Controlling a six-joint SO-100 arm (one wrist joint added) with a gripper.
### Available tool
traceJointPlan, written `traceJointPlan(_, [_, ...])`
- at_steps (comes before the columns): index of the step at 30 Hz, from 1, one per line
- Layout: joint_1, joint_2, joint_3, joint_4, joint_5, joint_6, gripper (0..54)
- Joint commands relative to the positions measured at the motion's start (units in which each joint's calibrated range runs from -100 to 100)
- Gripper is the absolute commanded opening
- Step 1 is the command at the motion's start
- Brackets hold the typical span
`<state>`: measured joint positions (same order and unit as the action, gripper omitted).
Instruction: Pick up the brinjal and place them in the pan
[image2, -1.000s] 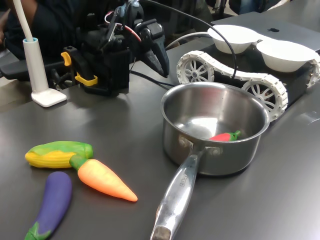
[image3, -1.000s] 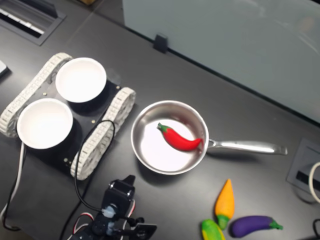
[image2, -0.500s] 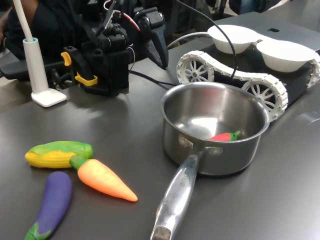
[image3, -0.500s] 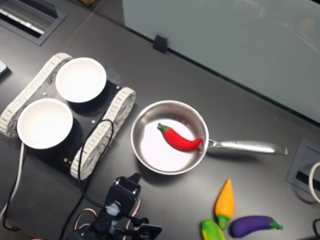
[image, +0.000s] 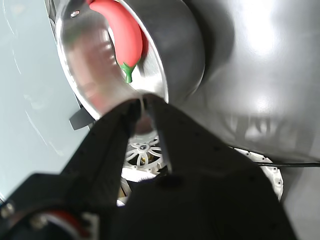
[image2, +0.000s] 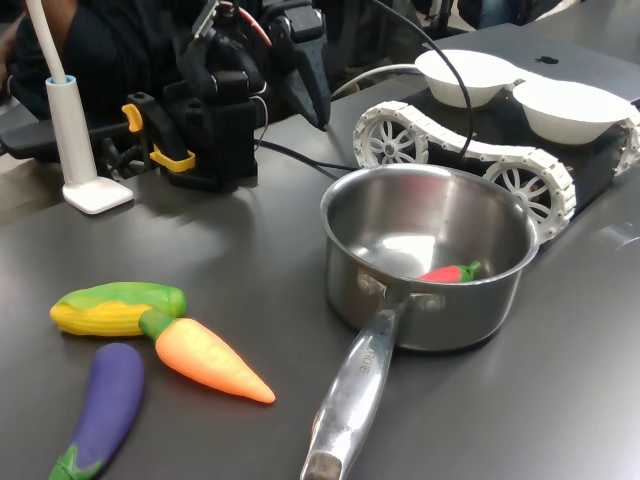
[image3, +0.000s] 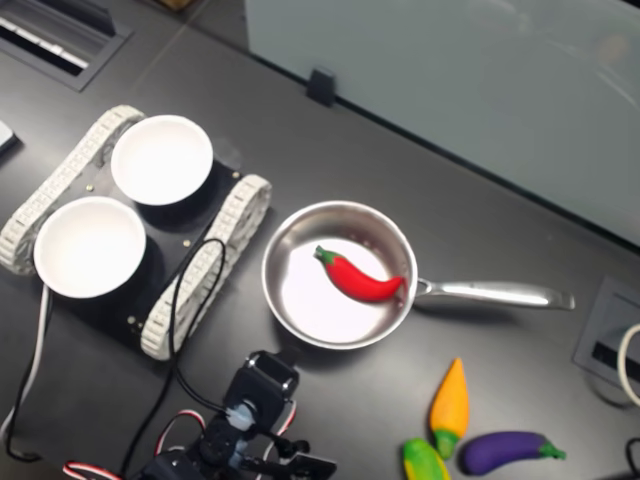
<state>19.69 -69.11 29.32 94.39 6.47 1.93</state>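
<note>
Nearest in the first exterior view: the brinjal (image2: 103, 407) lies flat on the dark table (image2: 220, 250) at the first exterior view's lower left, green cap toward the camera. Just beyond it, a carrot (image2: 208, 359) and a corn cob (image2: 118, 307) lie with their green ends touching; the brinjal's purple tip sits just beside the carrot's stem end. In the second exterior view the brinjal (image3: 505, 450) sits at the lower right, with the carrot (image3: 450, 405) and corn cob (image3: 425, 461) to its left.

Middle ground: the pan (image2: 432, 262) stands upright, handle pointing toward the camera in the first exterior view. A red chilli (image2: 452, 272) rests inside on the bottom; the second exterior view shows the chilli (image3: 358, 277) lying across the pan (image3: 290, 262) floor.

Far: the gripper (image2: 312, 95) hangs above the table behind the pan, tips slanting toward the pan. In the wrist view the gripper (image: 142, 106) has its two black fingers (image: 172, 132) drawn close, only a narrow slit between the tips, nothing held. The tips point at the pan rim (image: 150, 70), chilli (image: 122, 35) visible inside.

Gripper to brinjal: well apart. The brinjal lies well to the right of the gripper (image3: 265, 385) in the second exterior view; no contact.

Behind the pan, a tracked vehicle (image2: 470, 160) carries two white bowls (image2: 520, 90).
</note>
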Motion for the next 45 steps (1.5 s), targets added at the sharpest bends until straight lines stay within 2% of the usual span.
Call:
traceJointPlan(1, [3.24,3.78,-7.65,0.32,0.68,0.17,1.0])
traceJointPlan(6, [6.11,7.49,-12.10,0.32,1.22,-0.08,0.7])
traceJointPlan(15, [13.68,14.49,-19.37,0.32,2.54,-2.85,1.2])
traceJointPlan(24, [24.92,22.92,-26.64,0.41,4.64,-7.47,1.2])
traceJointPlan(31, [31.45,30.43,-33.18,0.15,6.11,-9.24,1.6])
traceJointPlan(37, [35.12,35.16,-38.18,-0.10,6.45,-10.58,2.6])
traceJointPlan(45, [35.81,38.87,-40.27,-1.13,6.15,-10.75,4.9])
